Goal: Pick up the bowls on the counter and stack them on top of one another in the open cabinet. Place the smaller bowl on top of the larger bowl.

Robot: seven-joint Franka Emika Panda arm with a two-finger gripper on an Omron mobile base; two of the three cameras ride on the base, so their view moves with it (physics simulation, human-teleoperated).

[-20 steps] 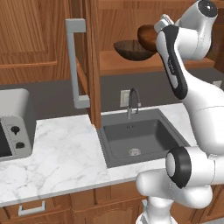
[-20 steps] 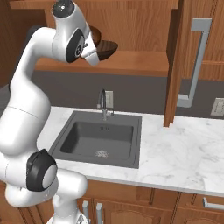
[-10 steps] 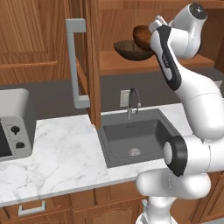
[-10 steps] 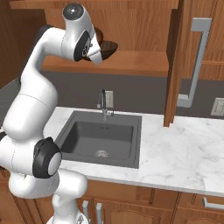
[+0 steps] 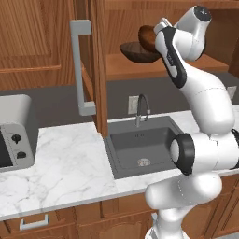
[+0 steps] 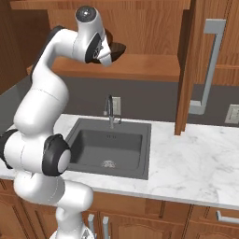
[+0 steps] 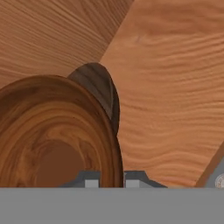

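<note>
In the hand view my gripper (image 7: 111, 182) is shut on the rim of the smaller bowl (image 7: 52, 131), reddish-brown and glossy, which is tipped toward the camera. Behind it shows the dark edge of the larger bowl (image 7: 99, 85), resting on the shelf of the open cabinet (image 7: 175, 87). From the left base view the smaller bowl (image 5: 146, 37) hangs tilted just above the wide dark larger bowl (image 5: 136, 52), with my hand to its right. The right base view shows the larger bowl (image 6: 117, 48) peeking from behind my hand on the cabinet shelf (image 6: 149, 65).
The cabinet door (image 5: 99, 70) stands open with its grey bar handle (image 5: 80, 70) to the left of the shelf. Below lie the marble counter (image 5: 65, 163), the dark sink (image 5: 140, 144) with its faucet (image 5: 142, 108), and a toaster (image 5: 16, 133) at far left.
My hand has carried the smaller bowl a little further left, over the larger bowl on the shelf. The grip stays shut.
</note>
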